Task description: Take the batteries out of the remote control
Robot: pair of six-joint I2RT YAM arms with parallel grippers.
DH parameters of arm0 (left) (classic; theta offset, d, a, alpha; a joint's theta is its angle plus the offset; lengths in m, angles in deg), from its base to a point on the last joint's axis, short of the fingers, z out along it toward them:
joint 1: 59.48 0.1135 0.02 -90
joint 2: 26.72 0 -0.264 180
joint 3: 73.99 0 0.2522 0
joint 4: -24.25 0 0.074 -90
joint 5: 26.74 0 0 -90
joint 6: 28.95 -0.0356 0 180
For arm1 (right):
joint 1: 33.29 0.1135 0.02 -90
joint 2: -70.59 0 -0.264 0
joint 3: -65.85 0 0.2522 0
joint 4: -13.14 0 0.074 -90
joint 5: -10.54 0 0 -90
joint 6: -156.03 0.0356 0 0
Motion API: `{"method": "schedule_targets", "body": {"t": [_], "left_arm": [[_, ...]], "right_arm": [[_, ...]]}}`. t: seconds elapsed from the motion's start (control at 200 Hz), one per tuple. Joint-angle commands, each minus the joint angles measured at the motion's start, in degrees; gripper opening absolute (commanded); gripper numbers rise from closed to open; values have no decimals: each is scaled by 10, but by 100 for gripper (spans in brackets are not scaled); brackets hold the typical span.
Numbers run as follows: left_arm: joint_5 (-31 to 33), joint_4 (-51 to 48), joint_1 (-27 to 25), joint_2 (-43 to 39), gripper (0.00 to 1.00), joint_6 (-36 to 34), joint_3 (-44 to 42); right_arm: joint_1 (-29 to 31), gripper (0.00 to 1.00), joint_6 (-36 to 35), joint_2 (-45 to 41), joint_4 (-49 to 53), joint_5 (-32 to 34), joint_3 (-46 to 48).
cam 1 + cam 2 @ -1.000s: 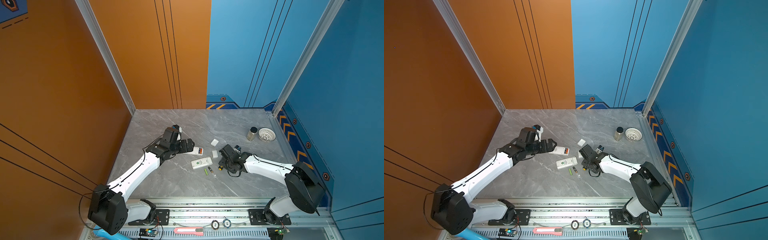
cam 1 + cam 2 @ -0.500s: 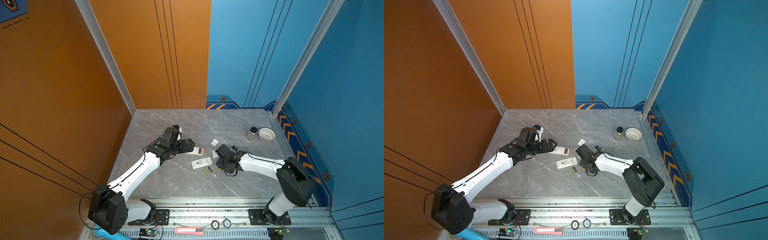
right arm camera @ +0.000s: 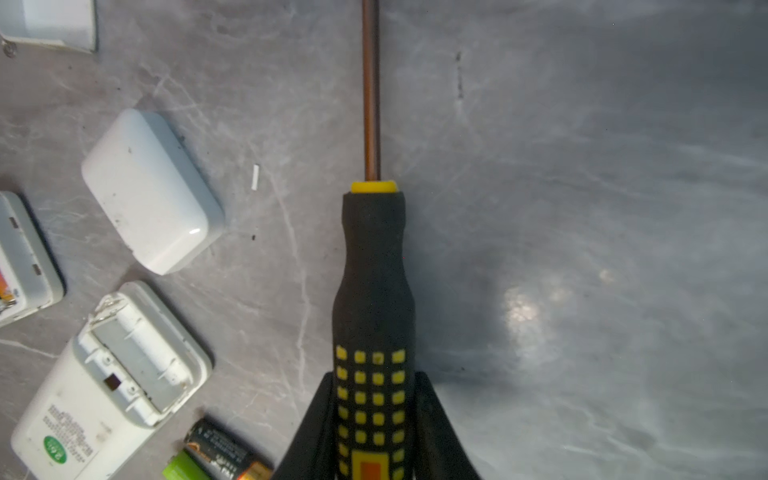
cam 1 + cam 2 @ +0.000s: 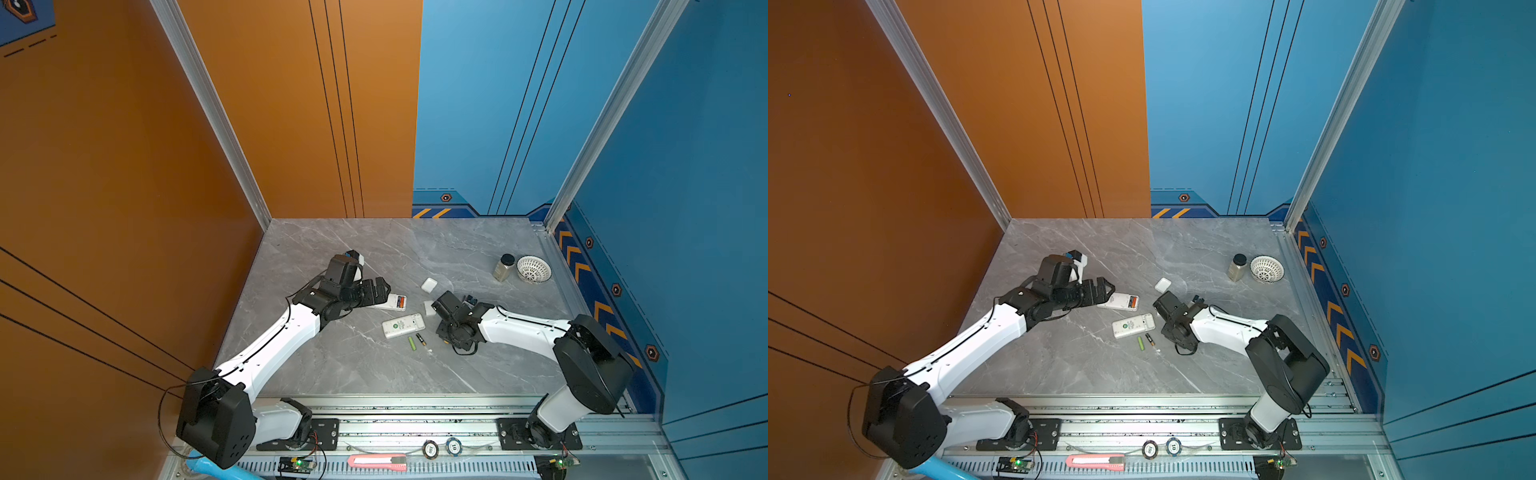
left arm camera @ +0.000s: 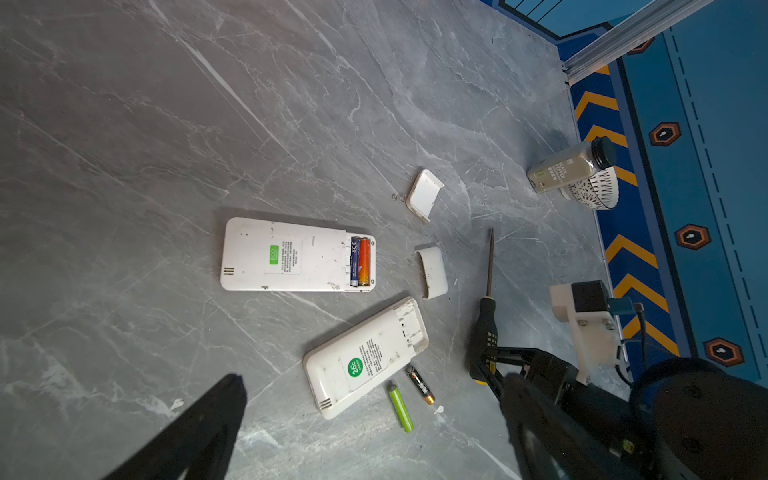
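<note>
One white remote control [image 5: 291,255] lies back up with a black and a red-orange battery [image 5: 364,262] in its open bay. A second remote control [image 5: 365,357] has an empty bay; beside it lie a lime green battery [image 5: 400,408] and a black, gold-ended battery [image 5: 420,384]. My left gripper [image 4: 376,291] hangs open over the loaded remote's near end. My right gripper [image 3: 376,415] is shut on the black-and-yellow screwdriver [image 3: 374,270], whose shaft rests on the table. In both top views the right gripper [image 4: 1167,307] hides the screwdriver.
Two white battery covers [image 5: 424,194] [image 5: 433,272] lie between the remotes and the screwdriver. A spice jar [image 4: 504,267] and a white perforated bowl [image 4: 534,269] stand at the back right. A pink utility knife [image 4: 377,461] lies on the front rail.
My right gripper has barely moved, but its fingers have closed onto the screwdriver handle. The left arm has not moved.
</note>
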Motion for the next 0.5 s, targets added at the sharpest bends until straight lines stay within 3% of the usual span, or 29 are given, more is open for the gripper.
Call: {"method": "schedule_targets", "body": {"t": [0.0,0.125,0.34,0.496], "left_arm": [[-35,33,2,9,98,24,-1],[-58,59,-1,16,98,44,-4],[-111,149,-2,28,98,110,-8],[-138,205,-3,46,98,180,-7]], "right_arm": [[-3,14,-31,-36,33,28,16],[-3,12,-100,-80,29,41,25],[20,11,-300,-163,-7,14,14],[22,10,-361,-191,-17,-22,15]]}}
